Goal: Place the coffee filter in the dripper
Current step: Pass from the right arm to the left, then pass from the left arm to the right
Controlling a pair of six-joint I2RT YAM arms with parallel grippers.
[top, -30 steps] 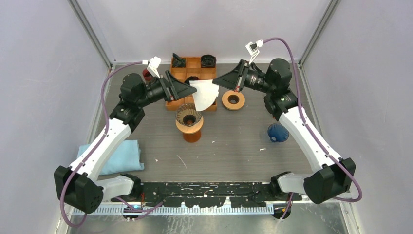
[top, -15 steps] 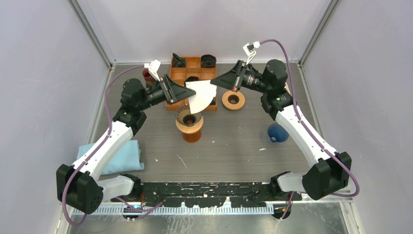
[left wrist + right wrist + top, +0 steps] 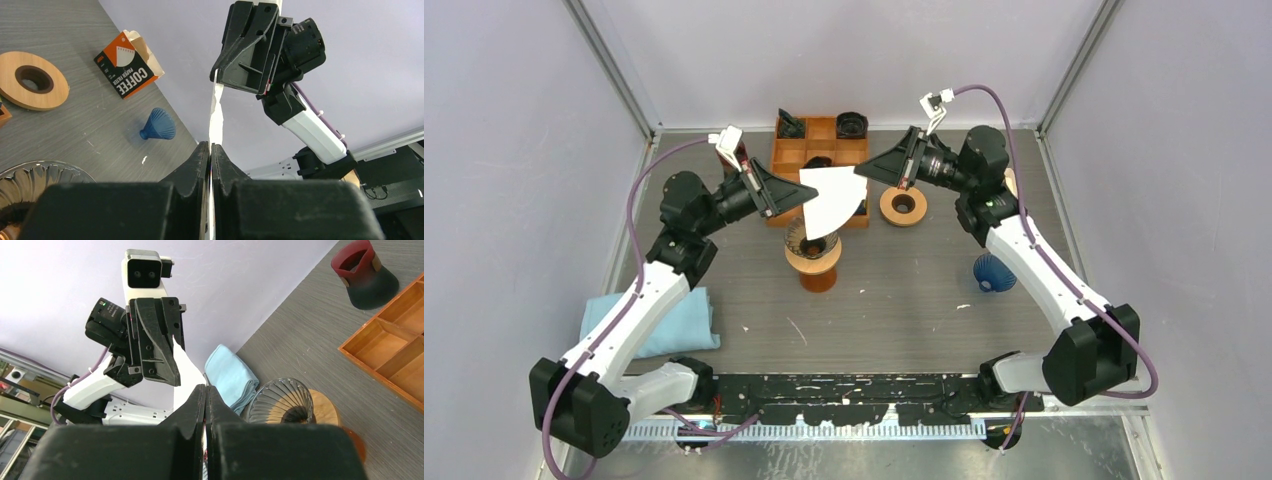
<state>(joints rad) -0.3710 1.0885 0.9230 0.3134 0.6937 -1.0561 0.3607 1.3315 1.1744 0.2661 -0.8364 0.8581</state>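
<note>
White fan-shaped paper coffee filter [image 3: 829,200], clamped betw left gripper [image 3: 801,190] & right gripper [image 3: 862,172], has shifted slightly left over ribbed glass dripper [image 3: 808,238]; prob ready to lower in.

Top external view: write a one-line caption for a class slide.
Left tool and right tool pinch opposite edges of the white coffee filter over the glass dripper.

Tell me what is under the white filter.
The glass dripper on its wooden stand stands below the filter. In the top view the filter hides the dripper's far rim.
</note>
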